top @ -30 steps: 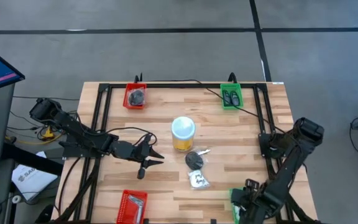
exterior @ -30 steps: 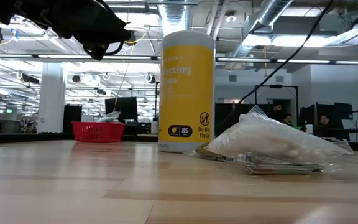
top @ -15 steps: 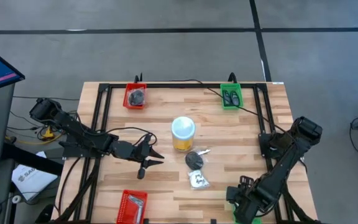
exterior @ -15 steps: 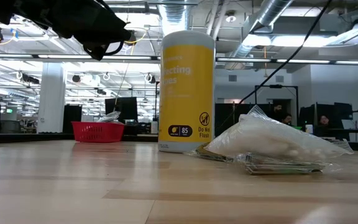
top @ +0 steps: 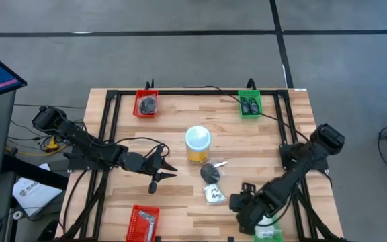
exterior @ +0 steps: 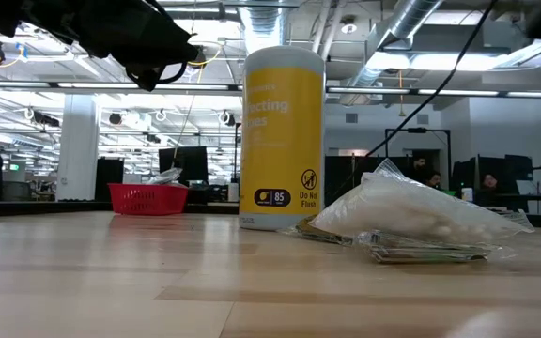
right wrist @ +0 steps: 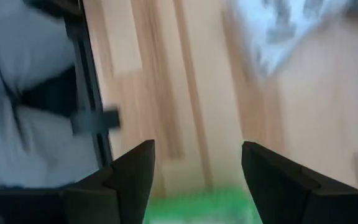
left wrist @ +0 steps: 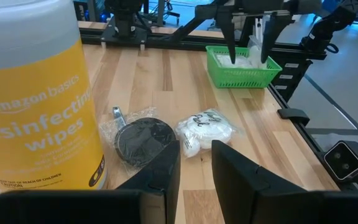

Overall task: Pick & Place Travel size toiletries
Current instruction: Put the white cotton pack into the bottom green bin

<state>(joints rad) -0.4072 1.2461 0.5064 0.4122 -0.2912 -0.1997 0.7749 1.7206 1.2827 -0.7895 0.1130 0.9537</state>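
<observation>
The travel size toiletries on the table lie near its middle. A clear packet with white contents (top: 213, 195) (left wrist: 207, 132) lies flat, and a black roundish piece (top: 210, 173) (left wrist: 143, 140) lies beside a thin silvery bit (top: 221, 163). My right gripper (top: 242, 210) (right wrist: 197, 155) hangs open above the wood, just right of the white packet, with nothing between its fingers. My left gripper (top: 164, 176) (left wrist: 196, 155) waits left of the items. It points at them, its fingers a little apart and bare.
A yellow jar with a pale lid (top: 198, 144) (exterior: 282, 141) stands just beyond the items. A red tray (top: 146, 104) and a green tray (top: 250, 105) sit at the far edge. Another red tray (top: 143, 223) and a green tray (left wrist: 244, 81) holding white packets sit at the near edge.
My right gripper has swung from over the near green tray toward the table's left, ending beside the white packet. It has rolled about its own axis on the way and stays open. The left arm and all items have kept still.
</observation>
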